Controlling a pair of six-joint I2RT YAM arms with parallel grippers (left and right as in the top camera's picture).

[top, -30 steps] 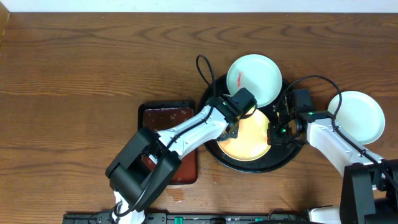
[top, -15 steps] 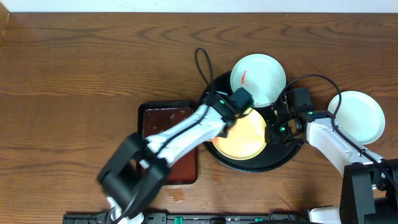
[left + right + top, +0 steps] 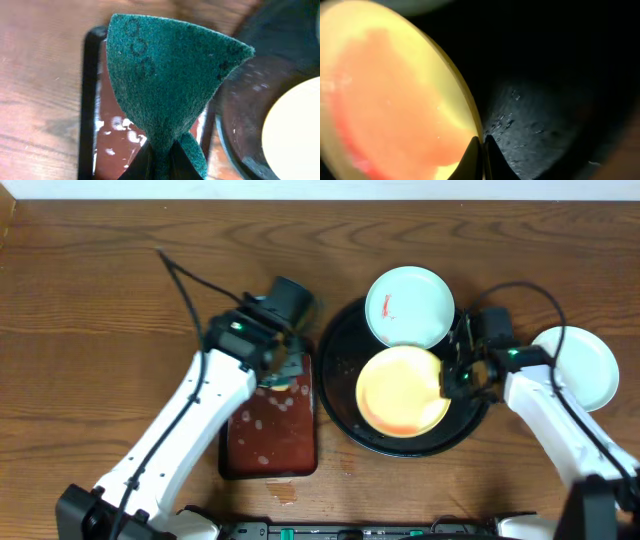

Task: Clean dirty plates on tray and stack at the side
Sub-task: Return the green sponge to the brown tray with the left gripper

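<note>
Green scouring pad (image 3: 165, 85) is pinched in our left gripper (image 3: 161, 159) above the red-brown tray (image 3: 270, 435). Our right gripper (image 3: 483, 150) is closed on the rim of the yellow plate (image 3: 400, 392), which is lifted above the black tray (image 3: 338, 355). We judge scrubbing is over. Next we bring the pad onto that plate, then stack it on the white plate (image 3: 585, 365).

We see two arms of glossy white links, the left arm (image 3: 185, 415) and the right arm (image 3: 545, 410), joined by chunky black housings. A thin black cable (image 3: 183, 278) loops off each wrist, beside a small green light (image 3: 238, 326). The left gripper (image 3: 160, 162) and the right gripper (image 3: 481, 152) taper to dark points.
</note>
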